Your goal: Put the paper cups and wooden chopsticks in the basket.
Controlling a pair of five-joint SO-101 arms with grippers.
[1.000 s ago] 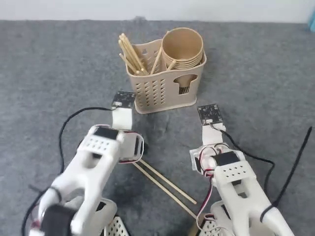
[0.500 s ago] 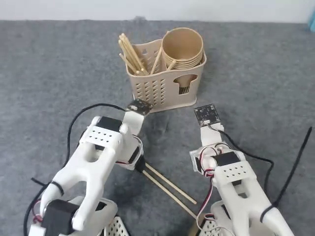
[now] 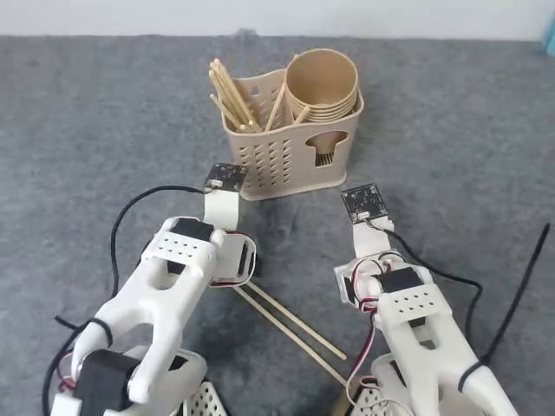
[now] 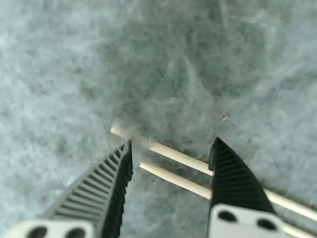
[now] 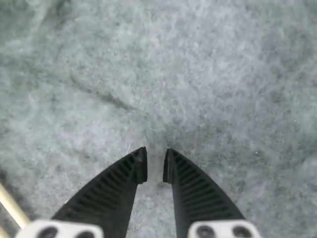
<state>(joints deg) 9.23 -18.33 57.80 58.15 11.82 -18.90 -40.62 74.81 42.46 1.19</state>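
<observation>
Since half a second ago your left arm has swung its wrist back toward its own side, a little away from the basket, while your right arm has kept its place. Your left tool hangs wide open over the grey felt counter, its right-hand finger over the two loose chopsticks, close to their ends and gripping nothing. Whether the tips touch the felt cannot be told. In the high view those sticks lie side by side, almost parallel, running from under your left arm toward the base of your right arm. Your right tool is all but closed, with a slim gap between the tips and nothing in it, pointing down at bare felt. The basket stands upright at the far middle of the counter. A stack of paper cups sits in the end nearer your right arm, and a bundle of wooden chopsticks leans in the end nearer your left.
</observation>
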